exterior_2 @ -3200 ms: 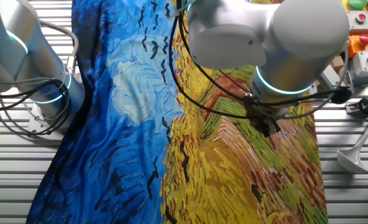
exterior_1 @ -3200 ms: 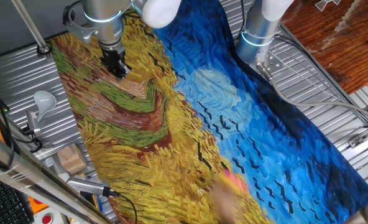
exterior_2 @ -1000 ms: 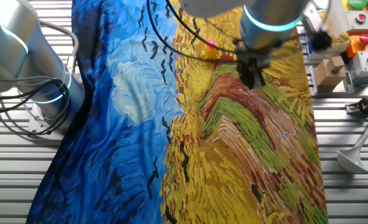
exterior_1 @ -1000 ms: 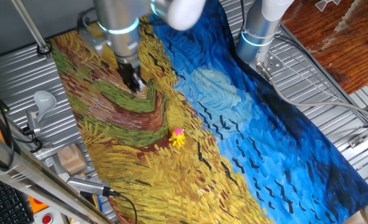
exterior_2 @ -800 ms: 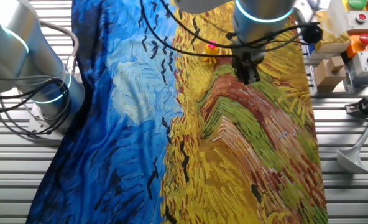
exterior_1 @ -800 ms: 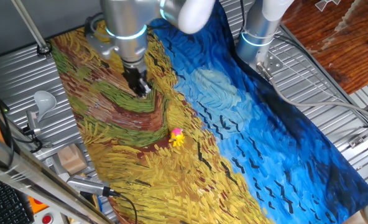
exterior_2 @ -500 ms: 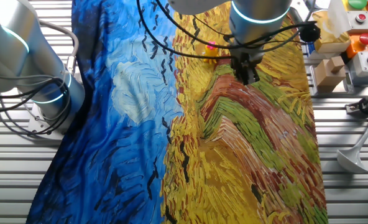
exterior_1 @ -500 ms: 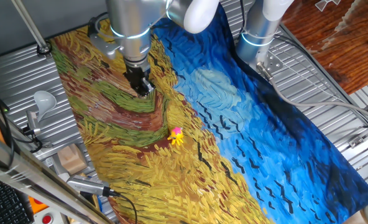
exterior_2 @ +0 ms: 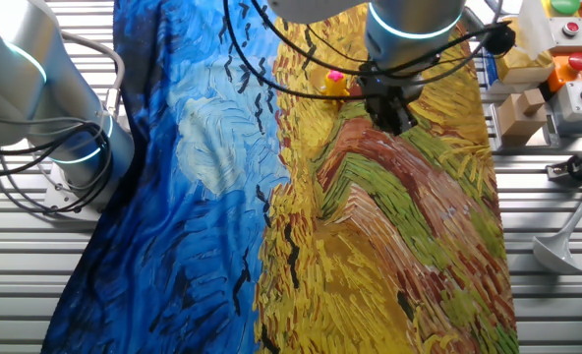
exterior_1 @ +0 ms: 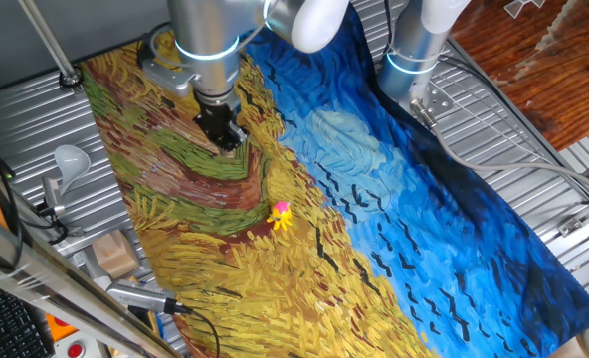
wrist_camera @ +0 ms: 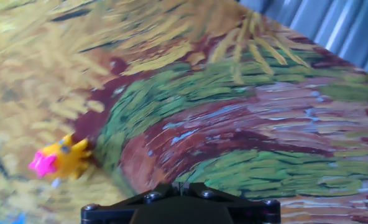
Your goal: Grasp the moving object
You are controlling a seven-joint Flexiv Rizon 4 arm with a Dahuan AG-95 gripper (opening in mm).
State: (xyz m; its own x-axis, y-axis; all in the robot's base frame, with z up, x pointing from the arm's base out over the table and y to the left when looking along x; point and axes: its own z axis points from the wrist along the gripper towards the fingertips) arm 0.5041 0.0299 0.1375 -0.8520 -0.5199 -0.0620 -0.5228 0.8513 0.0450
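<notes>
The moving object (exterior_1: 281, 216) is a tiny yellow spiky toy with a pink part, lying on the yellow area of the printed cloth (exterior_1: 394, 199). It also shows in the other fixed view (exterior_2: 336, 81) and at the left of the hand view (wrist_camera: 59, 158). My gripper (exterior_1: 223, 134) hangs well above the cloth over the green and brown strokes, up and left of the toy and apart from it. In the other fixed view my gripper (exterior_2: 399, 116) stands right of and slightly below the toy. In the hand view my gripper (wrist_camera: 179, 186) has its jaws together and holds nothing.
A second robot arm's base (exterior_1: 414, 50) stands at the cloth's far blue edge, also seen in the other fixed view (exterior_2: 45, 108). A wooden block (exterior_1: 115, 254) and a white scoop (exterior_1: 68, 159) lie beside the cloth. Control buttons (exterior_2: 566, 59) sit at the table corner.
My gripper has moved a little along the cloth toward the toy and turned at the wrist. The toy has shifted slightly up and left. The jaws stay shut.
</notes>
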